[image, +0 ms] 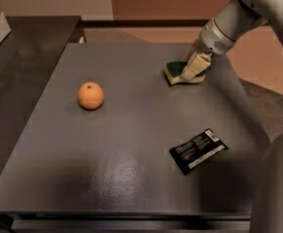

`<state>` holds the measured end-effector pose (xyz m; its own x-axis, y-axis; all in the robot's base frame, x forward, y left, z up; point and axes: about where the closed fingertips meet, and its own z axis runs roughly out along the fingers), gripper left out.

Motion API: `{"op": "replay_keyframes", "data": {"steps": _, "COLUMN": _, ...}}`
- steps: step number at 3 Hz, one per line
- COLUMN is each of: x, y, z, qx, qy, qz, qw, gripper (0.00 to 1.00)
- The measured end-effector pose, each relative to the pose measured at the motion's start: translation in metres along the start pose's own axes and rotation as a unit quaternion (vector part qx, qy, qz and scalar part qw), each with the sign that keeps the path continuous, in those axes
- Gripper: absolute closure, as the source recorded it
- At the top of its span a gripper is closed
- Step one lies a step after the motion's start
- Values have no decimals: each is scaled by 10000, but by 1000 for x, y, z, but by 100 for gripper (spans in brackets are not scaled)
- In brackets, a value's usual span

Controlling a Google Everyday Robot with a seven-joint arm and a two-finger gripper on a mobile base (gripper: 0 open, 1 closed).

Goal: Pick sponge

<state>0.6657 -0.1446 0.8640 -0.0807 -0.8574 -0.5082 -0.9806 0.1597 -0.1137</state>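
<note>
The sponge (174, 72), dark green on top with a pale yellow base, lies on the dark grey table (131, 130) at the far right. My gripper (194, 66) comes down from the upper right on the white arm (228, 25) and sits over the sponge's right half, touching or nearly touching it. The sponge's right end shows past the gripper's finger. The sponge appears to rest on the table.
An orange (91, 95) sits at the middle left of the table. A flat black packet (198, 150) lies at the near right. A dark counter (19, 47) adjoins the table on the left. Part of the robot's body (277, 188) fills the bottom right corner.
</note>
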Motion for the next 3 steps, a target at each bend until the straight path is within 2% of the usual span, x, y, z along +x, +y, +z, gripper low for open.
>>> {"op": "replay_keyframes", "data": {"steps": 1, "x": -17, "y": 1, "z": -18, "qx": 60, "qy": -130, "qz": -72, "qw": 9999, "gripper": 100}}
{"op": "replay_keyframes", "data": {"steps": 3, "x": -63, "y": 4, "z": -68, "qx": 227, "qy": -288, "qz": -335, "qw": 9988, "gripper": 100}}
